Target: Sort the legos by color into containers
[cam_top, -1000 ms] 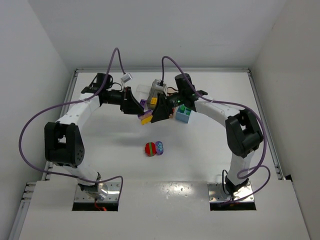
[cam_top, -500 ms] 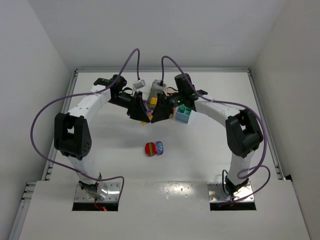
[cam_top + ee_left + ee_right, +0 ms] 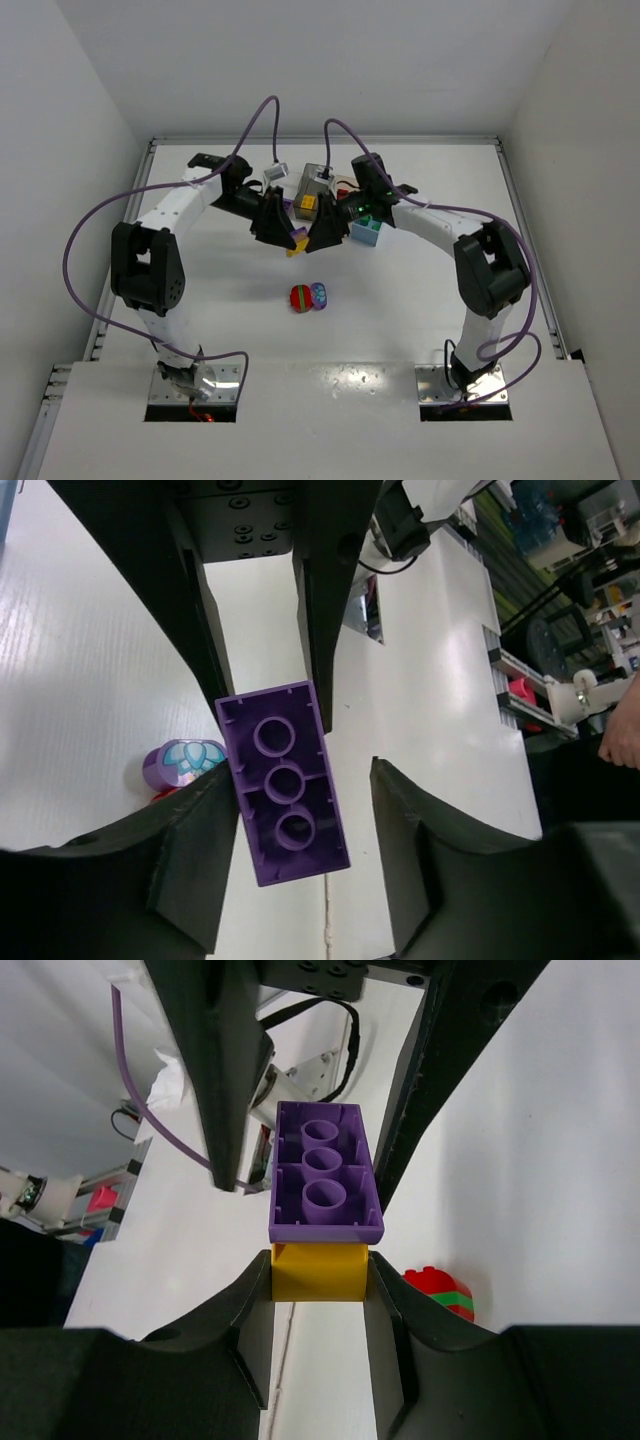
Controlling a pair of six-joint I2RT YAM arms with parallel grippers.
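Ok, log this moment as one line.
left gripper: open around purple brick | right gripper: shut on yellow brick | bricks: purple attached to yellow | loose: red-green round lego

my top camera sits high behind the arm bases (image 3: pixel 195 385), looking down on the whole table (image 3: pixel 400 300) from far off. each wrist camera looks out along its own claw, very close. the left claw (image 3: pixel 303 772) and right claw (image 3: pixel 318 1262) point at each other, so both wrist views share the purple brick (image 3: pixel 285 780) between the fingertips, with the opposite claw just beyond it.
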